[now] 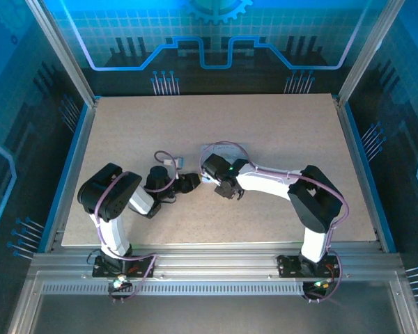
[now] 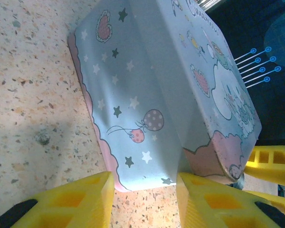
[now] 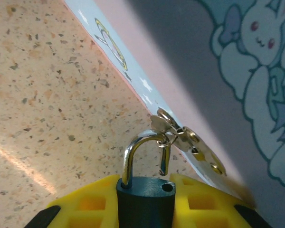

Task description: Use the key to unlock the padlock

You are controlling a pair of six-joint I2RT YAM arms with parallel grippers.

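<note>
Freeing the shackle [image 3: 129,154] from the latch ring [image 3: 162,138] is, we judge, the step in hand, since its free leg already hangs clear of the hole in the padlock [image 3: 143,205]. Our right tool [image 3: 145,184] is closed on the padlock's dark body, a yellow finger on either side, at the edge of the pale printed tin [image 3: 256,66]. We would swing the body so the free leg slides back through the ring. We would go slowly, because the ring is small and a straight pull may only drag the tin. Our left tool [image 2: 145,184] has its fingers spread with the tin's end between them. We cannot tell whether they press on it, and a firm hold there would help steady things. In the top view both tools meet near the middle of the surface [image 1: 285,125], a speckled beige board, well away from its edges. Blue-lit panels [image 1: 209,42] wall the cell, and an aluminium rail [image 1: 209,268] runs along the near edge
</note>
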